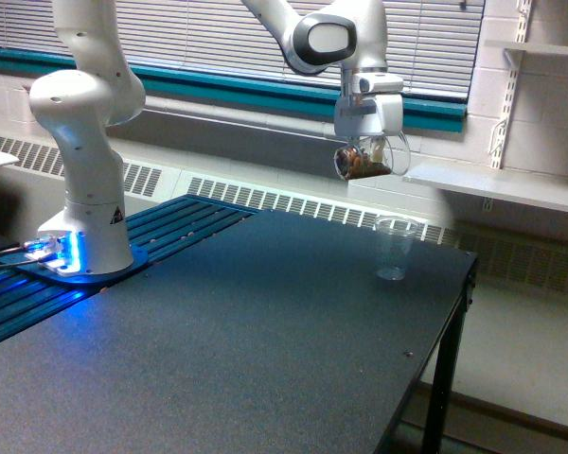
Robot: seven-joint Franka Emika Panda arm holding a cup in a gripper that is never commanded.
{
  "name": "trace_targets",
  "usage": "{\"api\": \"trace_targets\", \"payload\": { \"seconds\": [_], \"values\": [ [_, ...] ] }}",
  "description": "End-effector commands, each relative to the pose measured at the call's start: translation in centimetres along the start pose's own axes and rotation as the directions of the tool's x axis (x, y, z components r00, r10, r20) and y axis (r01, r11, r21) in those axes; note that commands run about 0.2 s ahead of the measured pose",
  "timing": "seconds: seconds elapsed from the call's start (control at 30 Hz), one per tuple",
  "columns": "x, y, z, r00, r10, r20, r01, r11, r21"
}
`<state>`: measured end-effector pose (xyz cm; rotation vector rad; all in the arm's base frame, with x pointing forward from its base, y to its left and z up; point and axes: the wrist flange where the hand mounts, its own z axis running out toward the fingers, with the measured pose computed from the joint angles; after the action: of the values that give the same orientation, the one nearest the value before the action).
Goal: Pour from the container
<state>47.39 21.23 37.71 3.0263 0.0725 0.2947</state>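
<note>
A single exterior view stands off the arm, a little above tabletop height, looking across the dark table [265,359] toward a wall with window blinds [218,38]. The robot base [80,236] sits at the exterior view's left, the table's far corner at its right. It stands well back, taking in most of the tabletop.

The container [363,164], small, clear and rounded with brown bits showing through, is hanging tilted sideways, clamped between the gripper's [367,151] fingers.
</note>
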Motion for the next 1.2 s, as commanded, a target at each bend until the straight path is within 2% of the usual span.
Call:
{"api": "trace_targets", "payload": {
  "seconds": [0.03, 0.27, 1.2],
  "values": [
    [0.4, -0.6, -0.9, 0.999, -0.031, -0.007, 0.031, 0.999, -0.016],
    [0.8, -0.7, -1.1, 0.999, -0.051, 0.018, 0.052, 0.998, -0.024],
    [1.6, -2.2, -1.7, 0.993, -0.104, 0.061, 0.11, 0.987, -0.113]
  ]
}}
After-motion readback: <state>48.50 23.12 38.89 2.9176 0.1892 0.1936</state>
